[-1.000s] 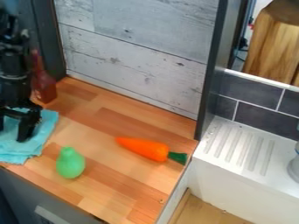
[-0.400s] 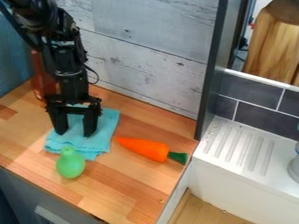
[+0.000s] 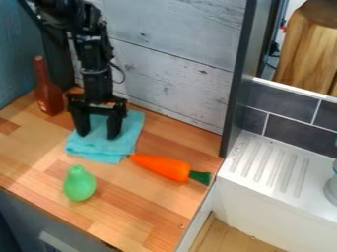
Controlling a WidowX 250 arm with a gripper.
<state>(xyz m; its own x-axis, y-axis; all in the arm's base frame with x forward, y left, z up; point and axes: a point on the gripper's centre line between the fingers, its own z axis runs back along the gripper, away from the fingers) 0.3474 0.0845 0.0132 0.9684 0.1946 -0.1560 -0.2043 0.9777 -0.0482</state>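
Black arm hanging near-vertical, its gripper (image 3: 97, 134) pointed down (fingers apart) at the turquoise cloth (image 3: 104, 148).

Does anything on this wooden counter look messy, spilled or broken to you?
Nothing looks spilled or broken. The only slightly untidy thing is the blue cloth under the end effector: it lies a bit rumpled, with uneven edges. The red-brown bottle stands upright, and the carrot and green pear show no visible damage.
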